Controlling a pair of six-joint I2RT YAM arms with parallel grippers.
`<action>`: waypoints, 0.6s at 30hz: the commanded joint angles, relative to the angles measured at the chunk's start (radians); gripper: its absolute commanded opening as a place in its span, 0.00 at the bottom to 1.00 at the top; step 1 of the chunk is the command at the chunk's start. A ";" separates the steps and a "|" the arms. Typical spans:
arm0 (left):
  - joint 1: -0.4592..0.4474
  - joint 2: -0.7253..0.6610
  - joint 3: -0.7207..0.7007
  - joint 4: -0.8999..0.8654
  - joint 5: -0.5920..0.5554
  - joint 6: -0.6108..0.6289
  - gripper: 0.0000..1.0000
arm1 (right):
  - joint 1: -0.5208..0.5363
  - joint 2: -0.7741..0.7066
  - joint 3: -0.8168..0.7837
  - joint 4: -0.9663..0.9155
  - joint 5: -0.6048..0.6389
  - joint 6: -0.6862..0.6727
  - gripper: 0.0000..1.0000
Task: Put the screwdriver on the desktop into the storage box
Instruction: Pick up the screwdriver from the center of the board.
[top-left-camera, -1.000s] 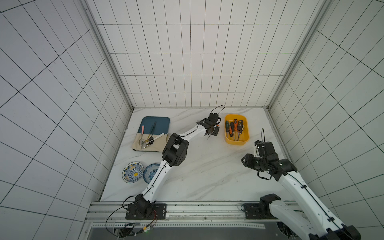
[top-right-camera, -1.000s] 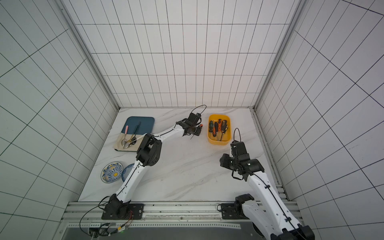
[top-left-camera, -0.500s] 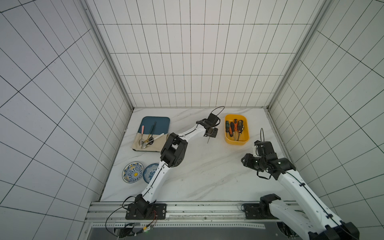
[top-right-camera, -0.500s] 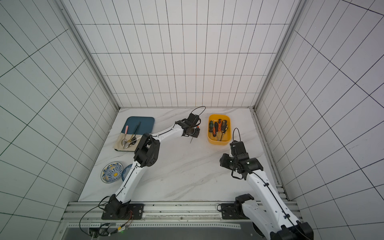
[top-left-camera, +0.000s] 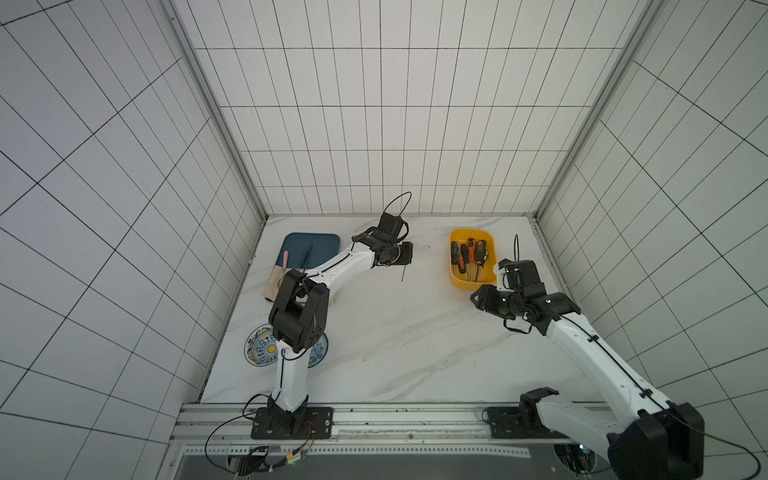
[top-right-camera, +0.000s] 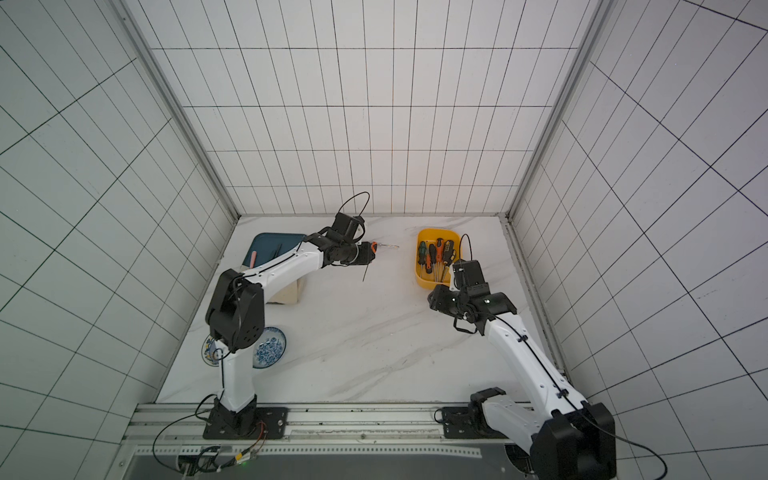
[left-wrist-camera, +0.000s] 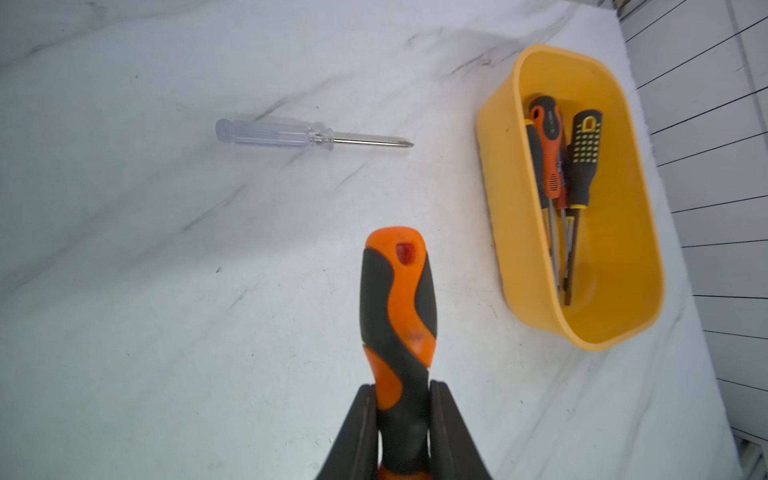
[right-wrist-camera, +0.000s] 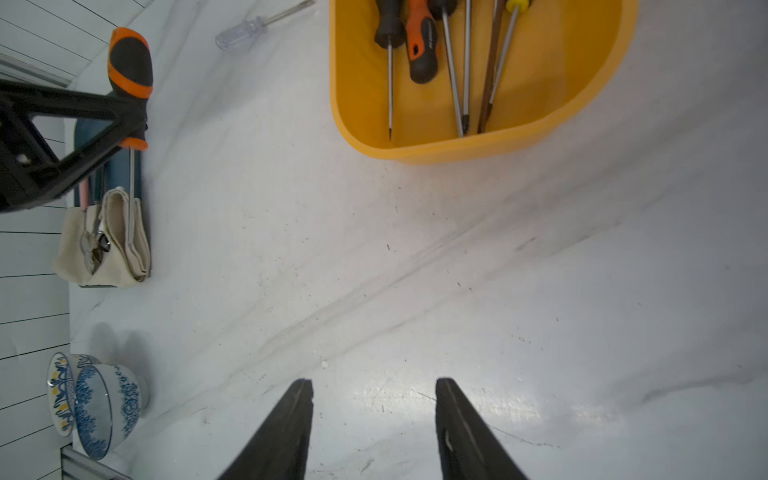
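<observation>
My left gripper (left-wrist-camera: 402, 388) is shut on the lower handle of an orange-and-black screwdriver (left-wrist-camera: 399, 299). In both top views it hangs shaft-down from the left gripper (top-left-camera: 405, 259) over the desktop (top-left-camera: 395, 332), left of the yellow storage box (top-left-camera: 455, 280). A clear-handled screwdriver (left-wrist-camera: 286, 135) lies flat on the desktop between them. Several screwdrivers lie in the storage box (left-wrist-camera: 507, 232). My right gripper (right-wrist-camera: 374, 384) is open and holds nothing, hovering over bare desktop by the box's near end (right-wrist-camera: 436, 149).
A dark blue tray (top-left-camera: 311, 245) sits at the back left, with a beige cloth (right-wrist-camera: 104, 241) holding cutlery at its near edge. Two blue-patterned dishes (top-left-camera: 262, 351) stand near the left arm's base. Tiled walls close the back and both sides.
The left arm has swung to the left, away from the box, carrying the orange-and-black screwdriver. The right gripper's jaws have spread slightly; that arm has moved closer to the box.
</observation>
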 joint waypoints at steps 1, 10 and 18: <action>-0.008 -0.109 -0.162 0.181 0.106 -0.112 0.00 | 0.010 0.048 0.062 0.113 -0.105 0.039 0.52; -0.035 -0.378 -0.485 0.455 0.171 -0.206 0.00 | 0.050 0.187 0.115 0.389 -0.374 0.165 0.53; -0.096 -0.494 -0.645 0.622 0.210 -0.218 0.00 | 0.105 0.265 0.146 0.549 -0.476 0.244 0.54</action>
